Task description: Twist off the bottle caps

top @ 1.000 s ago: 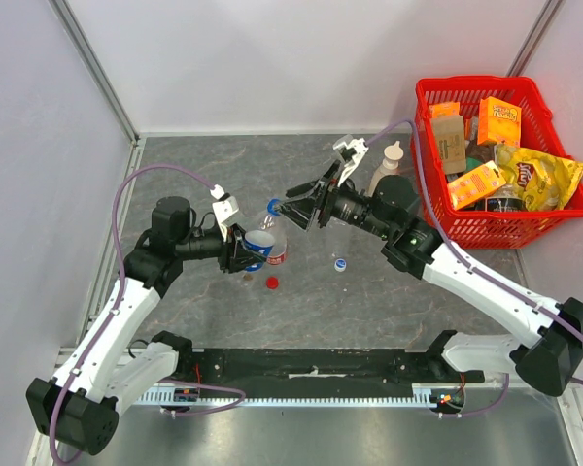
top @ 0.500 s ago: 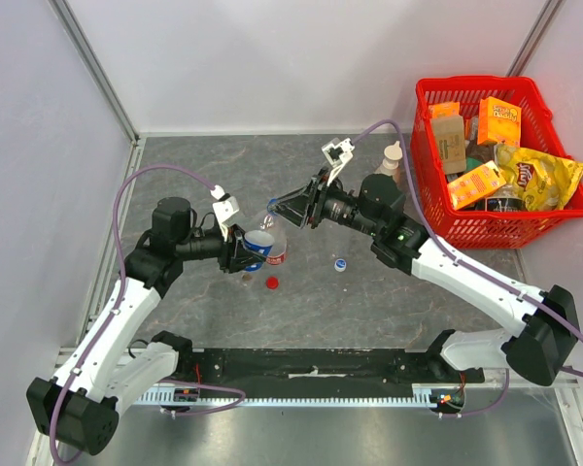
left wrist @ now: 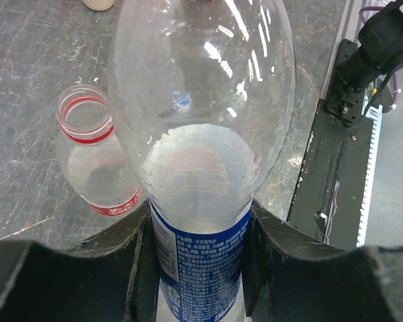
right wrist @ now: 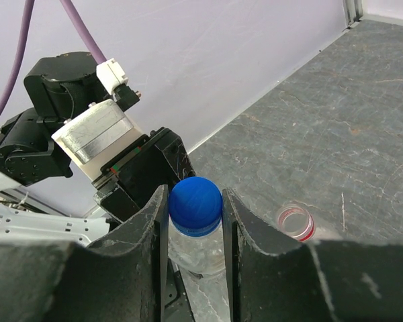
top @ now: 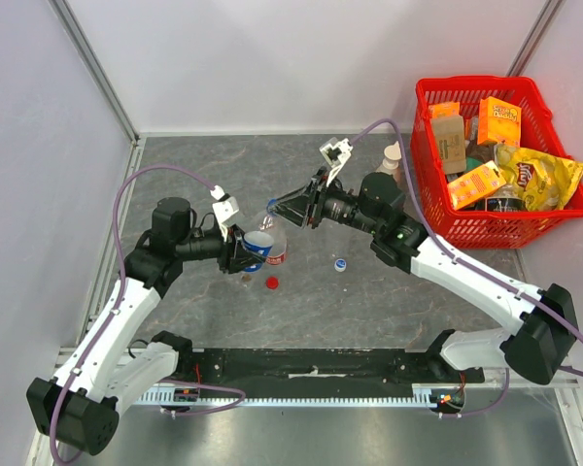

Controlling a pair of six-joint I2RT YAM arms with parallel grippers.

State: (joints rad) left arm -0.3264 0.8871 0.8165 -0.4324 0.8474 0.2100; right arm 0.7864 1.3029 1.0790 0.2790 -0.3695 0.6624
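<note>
My left gripper is shut on the blue-labelled clear bottle and holds it tilted above the table. My right gripper is shut on that bottle's blue cap, with one finger on each side; in the top view the right gripper sits at the bottle's top. An open bottle with a red neck ring and red label stands just beside it and also shows in the right wrist view. A red cap and a pale cap lie on the table. I cannot pick out the unlabelled bottle.
A red basket full of snack packets stands at the back right. A beige bottle stands left of it, partly hidden behind my right arm. A black rail runs along the near edge. Walls close in the left and back.
My right wrist has shifted a little to the left at the bottle's top and turned somewhat. My left arm and the bottle have stayed put.
</note>
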